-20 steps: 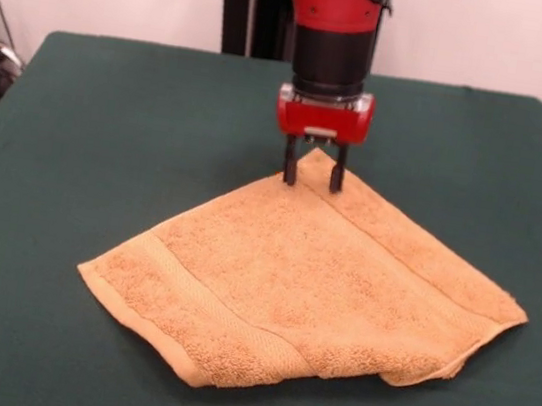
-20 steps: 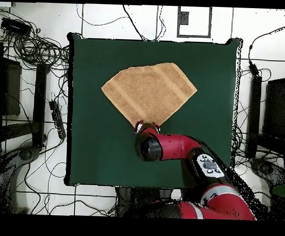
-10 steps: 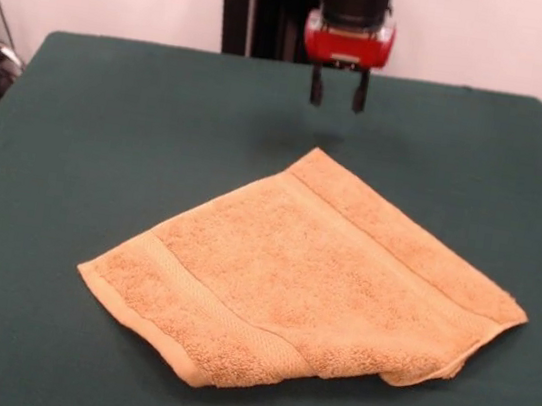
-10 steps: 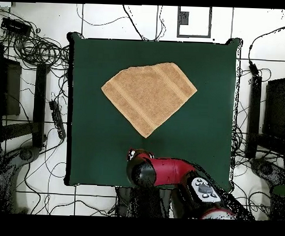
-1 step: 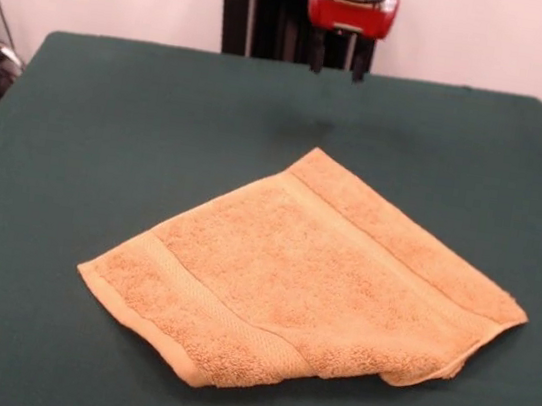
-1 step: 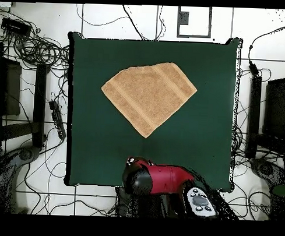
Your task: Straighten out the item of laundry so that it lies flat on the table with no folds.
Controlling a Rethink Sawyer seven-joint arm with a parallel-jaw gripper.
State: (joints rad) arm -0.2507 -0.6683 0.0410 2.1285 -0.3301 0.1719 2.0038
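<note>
Wide bare green all around on the table point(image 5: 78, 136), every edge well clear of the towel point(image 5: 305, 284). It lies mid-table, one corner folded under along its near side. The gripper point(image 5: 335, 68) hangs high at the far edge, fingers point(image 5: 317, 56) apart, empty, well apart from the towel's pointed corner.

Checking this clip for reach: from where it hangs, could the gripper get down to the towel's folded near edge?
Probably yes. The gripper hangs open above the table's far side, and nothing stands between it and the towel, whose folded edge lies uncovered.
</note>
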